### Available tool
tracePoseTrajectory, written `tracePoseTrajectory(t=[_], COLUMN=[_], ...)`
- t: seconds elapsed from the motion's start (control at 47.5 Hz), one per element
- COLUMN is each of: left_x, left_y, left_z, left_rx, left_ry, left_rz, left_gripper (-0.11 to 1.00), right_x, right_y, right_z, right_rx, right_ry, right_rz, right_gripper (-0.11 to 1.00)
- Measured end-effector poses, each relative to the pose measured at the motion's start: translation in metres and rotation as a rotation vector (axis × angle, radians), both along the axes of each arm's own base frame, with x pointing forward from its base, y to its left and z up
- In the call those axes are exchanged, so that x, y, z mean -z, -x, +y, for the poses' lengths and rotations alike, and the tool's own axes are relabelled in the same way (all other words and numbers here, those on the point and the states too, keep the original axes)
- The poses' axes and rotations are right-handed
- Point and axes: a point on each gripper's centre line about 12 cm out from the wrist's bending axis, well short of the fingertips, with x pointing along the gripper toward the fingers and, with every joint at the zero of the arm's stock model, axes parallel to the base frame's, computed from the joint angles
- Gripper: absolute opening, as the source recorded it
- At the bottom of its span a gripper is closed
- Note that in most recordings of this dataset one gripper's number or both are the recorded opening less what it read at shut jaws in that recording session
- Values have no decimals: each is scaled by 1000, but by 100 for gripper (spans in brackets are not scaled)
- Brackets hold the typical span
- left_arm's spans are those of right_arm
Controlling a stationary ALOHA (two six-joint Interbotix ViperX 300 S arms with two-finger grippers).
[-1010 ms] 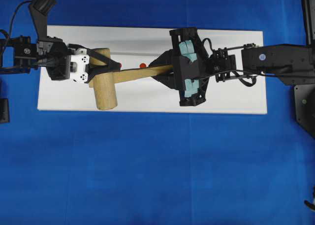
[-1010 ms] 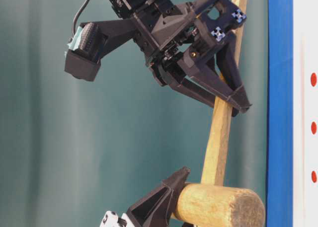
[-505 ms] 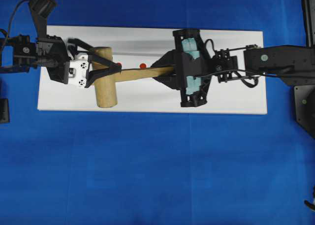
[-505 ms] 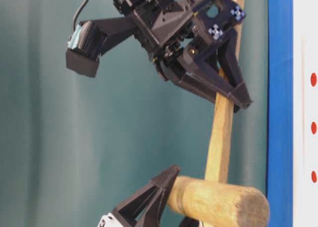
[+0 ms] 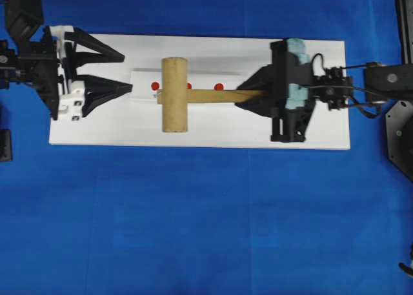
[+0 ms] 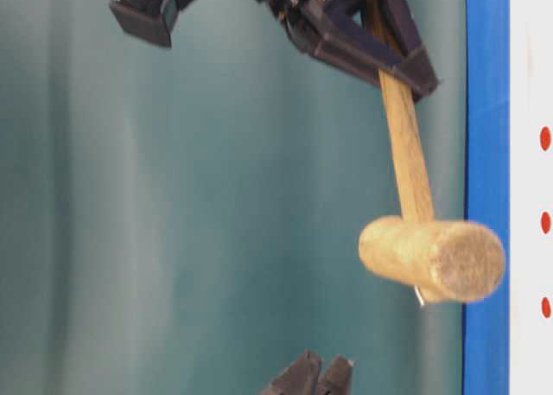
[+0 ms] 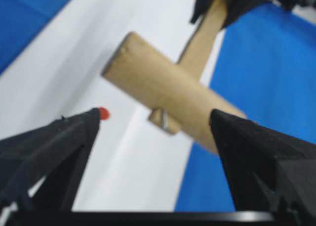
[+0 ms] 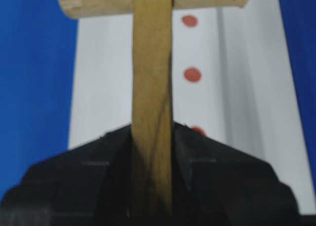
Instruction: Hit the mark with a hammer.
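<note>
Hammer (image 5: 174, 94) now free of the wide-spread left gripper (image 5: 119, 72), handle pinched solely by right gripper (image 5: 257, 95).

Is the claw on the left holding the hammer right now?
No, the left end effector is open and empty, apart from the hammer, whose handle only the right end effector grips.

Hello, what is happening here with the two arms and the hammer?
The right gripper holds the hammer by its handle, with the head raised above the white board and its red marks. The left gripper is open and apart from the hammer, at the board's left end.
</note>
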Motion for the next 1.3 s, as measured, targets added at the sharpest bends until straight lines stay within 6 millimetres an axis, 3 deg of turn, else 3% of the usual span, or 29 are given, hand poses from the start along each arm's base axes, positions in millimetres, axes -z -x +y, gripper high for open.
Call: tracePoseTrajectory(t=[0.421,0.652,0.968,1.304], left_x=[5,5,6,5], left_y=[13,13,13,13], left_z=[-2,-2,-2,-2], left_rx=[113,118,117,118], left_ry=[-299,-310,-311,-310], left_rz=[94,95,96,94], left_gripper=[86,86,86,86], right_x=[-1,2,15,49], right_y=[9,6,-32,-78], right_z=[16,51,101,126], right_rx=[23,-47,-120,-90], right_ry=[-111,-174,-251,-330], right_rz=[-12,0,52,113], right_gripper=[8,8,8,8])
